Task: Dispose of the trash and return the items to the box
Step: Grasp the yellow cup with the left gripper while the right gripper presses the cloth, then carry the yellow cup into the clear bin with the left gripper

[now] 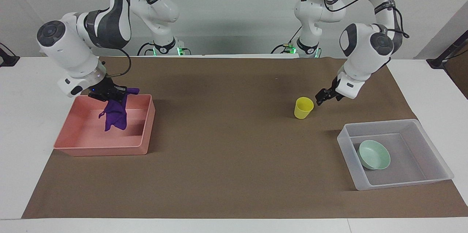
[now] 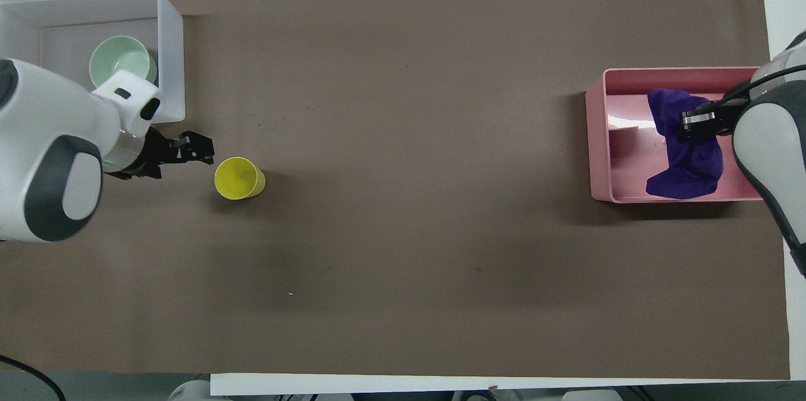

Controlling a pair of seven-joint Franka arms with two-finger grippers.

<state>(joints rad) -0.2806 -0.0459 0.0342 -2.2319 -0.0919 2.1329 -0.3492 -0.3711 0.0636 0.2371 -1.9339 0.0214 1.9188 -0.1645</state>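
Note:
My right gripper (image 1: 109,96) is shut on the purple fabric (image 1: 115,116) and holds it hanging over the inside of the pink tray (image 1: 102,151). In the overhead view the fabric (image 2: 683,158) drapes from the right gripper (image 2: 689,121) across the tray (image 2: 595,136). The yellow cup (image 1: 303,108) stands upright on the mat, also seen from overhead (image 2: 236,178). My left gripper (image 1: 321,98) is open over the mat just beside the cup, not touching it (image 2: 198,150). The mint-green bowl (image 1: 373,155) lies in the translucent box (image 1: 402,183); the overhead view shows the bowl (image 2: 119,61) in the box (image 2: 170,48).
A brown paper mat (image 1: 234,174) covers most of the white table (image 1: 33,116). The pink tray stands at the right arm's end of it and the box at the left arm's end, with the cup between them, closer to the box.

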